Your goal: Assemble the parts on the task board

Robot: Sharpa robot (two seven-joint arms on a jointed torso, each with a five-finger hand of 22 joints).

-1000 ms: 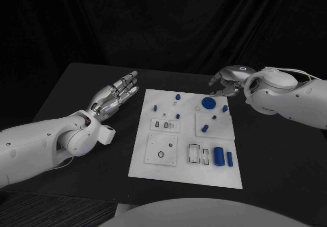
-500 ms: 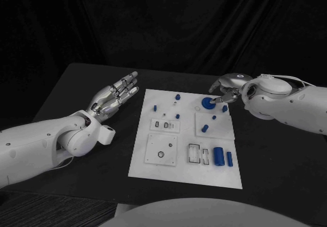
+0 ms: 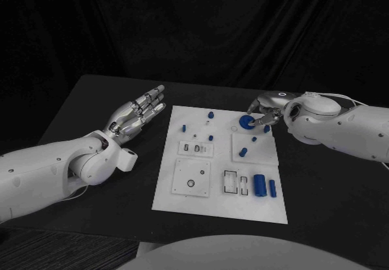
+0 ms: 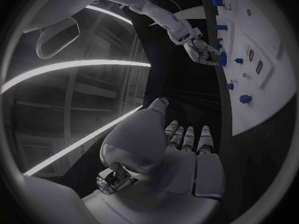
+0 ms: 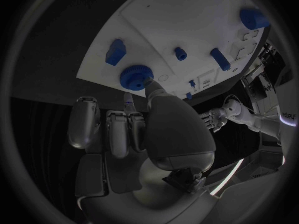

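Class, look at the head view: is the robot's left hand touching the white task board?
No. The left hand hovers open over the black table, apart from the task board.

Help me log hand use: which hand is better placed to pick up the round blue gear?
Right. The right hand is at the round blue gear, fingertips touching it. The left hand hovers open beside the task board.
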